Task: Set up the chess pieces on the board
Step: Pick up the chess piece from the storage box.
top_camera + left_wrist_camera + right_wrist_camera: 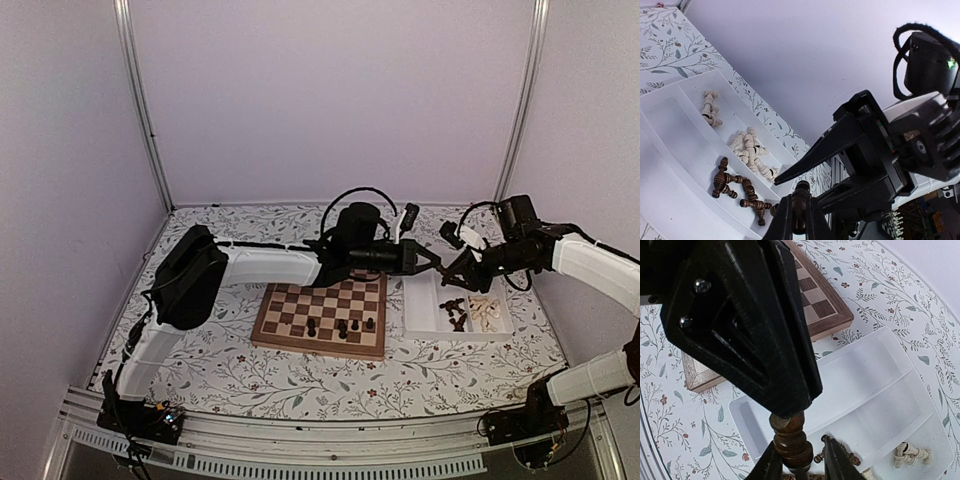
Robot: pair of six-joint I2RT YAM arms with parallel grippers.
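My two grippers meet above the white tray, to the right of the board. My left gripper is shut on a dark chess piece and holds it in the air. My right gripper straddles the wide end of the same piece. One finger touches it, and a gap shows at the other. Several dark pieces stand on the board's near rows. More dark pieces and cream pieces lie in the tray.
The tray has long compartments, and the one nearest the board holds nothing. A floral cloth covers the table. White walls close in the back and sides. The left arm stretches across behind the board.
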